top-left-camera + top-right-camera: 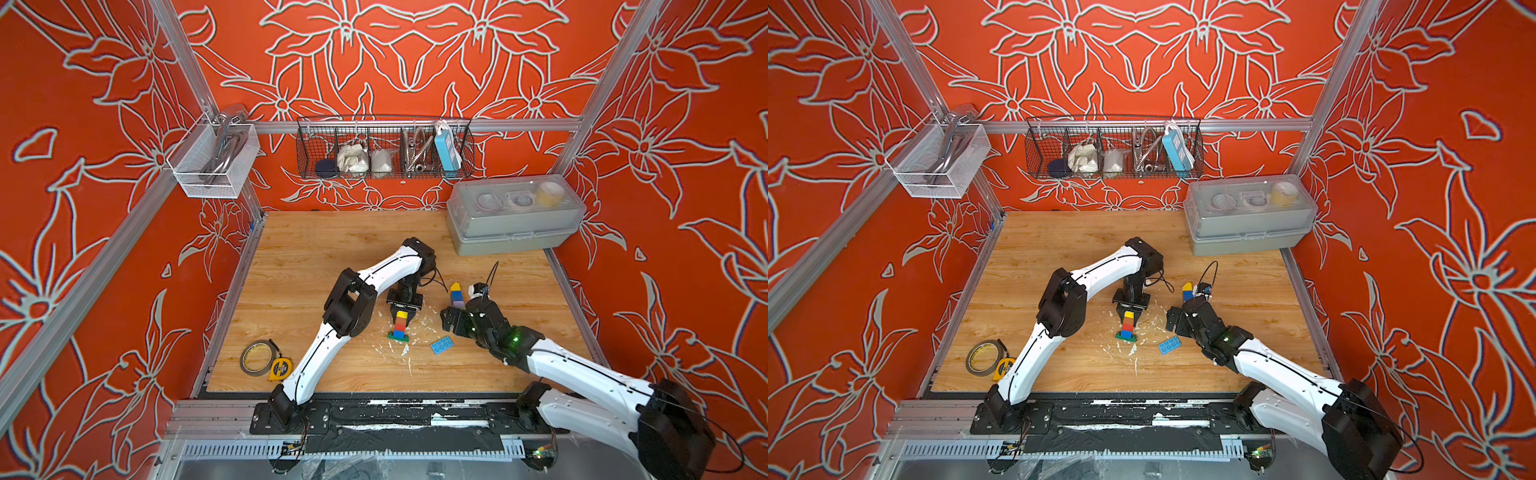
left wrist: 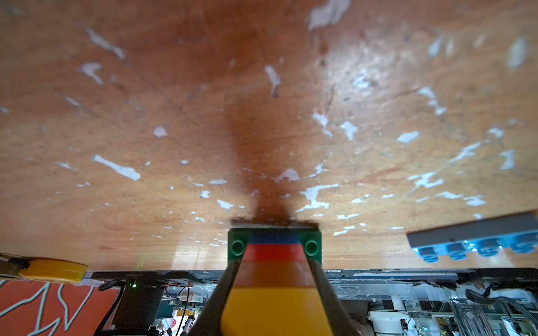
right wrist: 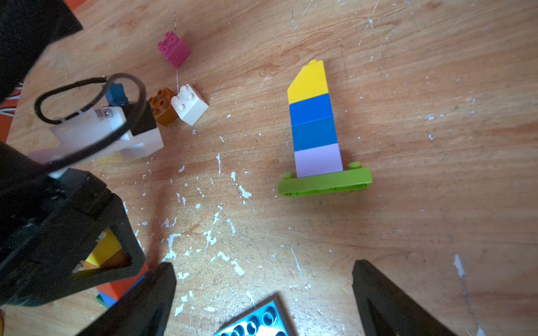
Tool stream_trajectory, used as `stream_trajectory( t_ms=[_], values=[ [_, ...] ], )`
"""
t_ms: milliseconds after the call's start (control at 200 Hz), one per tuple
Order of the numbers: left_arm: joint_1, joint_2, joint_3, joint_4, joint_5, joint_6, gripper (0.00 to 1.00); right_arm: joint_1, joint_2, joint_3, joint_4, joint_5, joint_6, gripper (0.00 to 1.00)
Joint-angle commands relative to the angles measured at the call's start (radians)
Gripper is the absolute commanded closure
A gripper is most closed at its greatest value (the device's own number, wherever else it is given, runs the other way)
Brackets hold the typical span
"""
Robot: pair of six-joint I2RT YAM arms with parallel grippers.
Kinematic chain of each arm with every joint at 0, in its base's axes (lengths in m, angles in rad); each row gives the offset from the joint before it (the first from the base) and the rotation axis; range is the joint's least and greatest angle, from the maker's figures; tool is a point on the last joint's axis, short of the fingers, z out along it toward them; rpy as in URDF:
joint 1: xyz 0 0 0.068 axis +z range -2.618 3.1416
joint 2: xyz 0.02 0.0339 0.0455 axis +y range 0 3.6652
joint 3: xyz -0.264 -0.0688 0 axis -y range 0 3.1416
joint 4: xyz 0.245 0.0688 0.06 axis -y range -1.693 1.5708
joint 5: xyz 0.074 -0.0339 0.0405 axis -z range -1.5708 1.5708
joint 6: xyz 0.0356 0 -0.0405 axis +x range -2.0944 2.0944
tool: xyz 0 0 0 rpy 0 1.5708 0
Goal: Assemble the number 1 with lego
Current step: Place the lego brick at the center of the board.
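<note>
A lego stack [image 1: 401, 324] [image 1: 1128, 325] of yellow, brown, red and blue bricks is held on its side, with a green plate [image 2: 237, 247] on edge at its end. My left gripper [image 1: 401, 315] [image 2: 275, 261] is shut on this stack, one finger on each side. A second stack [image 3: 314, 131] [image 1: 456, 295] of yellow, two blue and lilac bricks on a lime plate [image 3: 324, 183] lies flat. My right gripper [image 3: 263, 266] [image 1: 451, 322] is open and empty above the table, with a light blue plate [image 3: 256, 320] [image 1: 441, 345] near its fingers. Loose pink [image 3: 174, 49], brown [image 3: 161, 106] and white [image 3: 189, 104] bricks lie beyond.
A tape roll [image 1: 257, 357] and a yellow tape measure [image 1: 280, 369] lie at the front left. A grey lidded box [image 1: 515, 216] fills the back right corner. A wire basket [image 1: 384, 149] hangs on the back wall. White flecks mark the wooden table [image 1: 316, 249].
</note>
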Motion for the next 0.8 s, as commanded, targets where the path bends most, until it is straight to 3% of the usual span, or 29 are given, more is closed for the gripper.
stream_trajectory(
  t_ms=[0,315,791],
  values=[
    [0.003,0.062,0.019,-0.017,-0.03,0.003,0.82,-0.006,-0.008,-0.009,0.014,-0.003,0.009,0.0],
    [0.008,0.091,0.074,-0.011,-0.047,-0.001,0.67,-0.007,-0.012,-0.015,0.02,-0.007,0.009,0.0],
    [0.028,0.101,0.119,-0.005,-0.06,0.0,0.53,-0.008,-0.003,-0.016,0.025,-0.007,0.01,0.0]
  ],
)
